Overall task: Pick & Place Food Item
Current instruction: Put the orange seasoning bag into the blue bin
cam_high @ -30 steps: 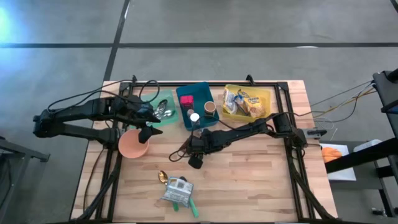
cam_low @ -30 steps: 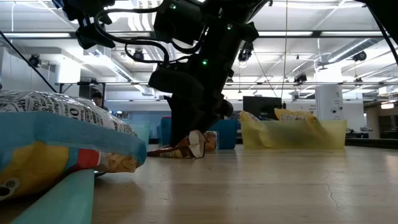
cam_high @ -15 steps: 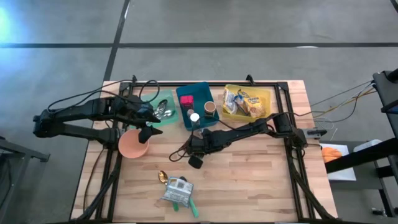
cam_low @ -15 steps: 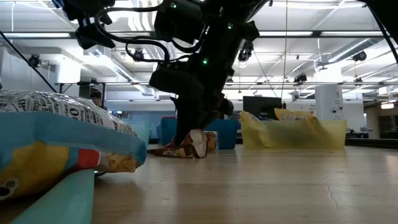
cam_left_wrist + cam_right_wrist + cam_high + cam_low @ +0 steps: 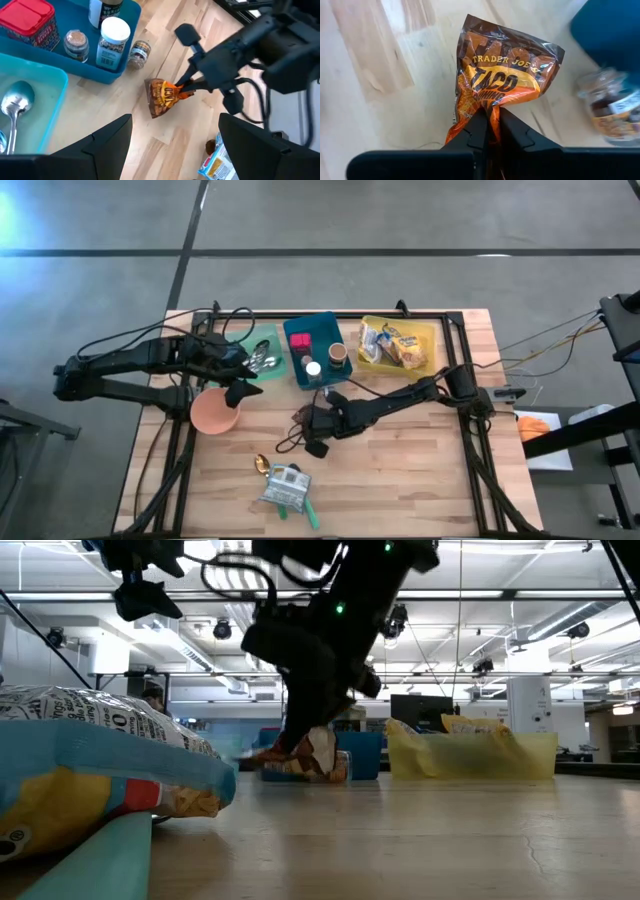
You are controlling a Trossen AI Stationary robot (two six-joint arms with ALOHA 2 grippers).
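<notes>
Item: taco seasoning packet (image 5: 502, 82), pinched at one edge by our right gripper (image 5: 489, 131).
We are holding it mid-table, just near of the blue tray (image 5: 316, 366); left gripper (image 5: 172, 145) waiting unclenched, farther off.

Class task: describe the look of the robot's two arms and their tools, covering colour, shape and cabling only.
Both arms are black, slim and jointed, with loose black cables looping along them. The left tool and the right tool each end in two flat, matte black fingers. Small green lights glow on one arm's housing in the low view.
</notes>
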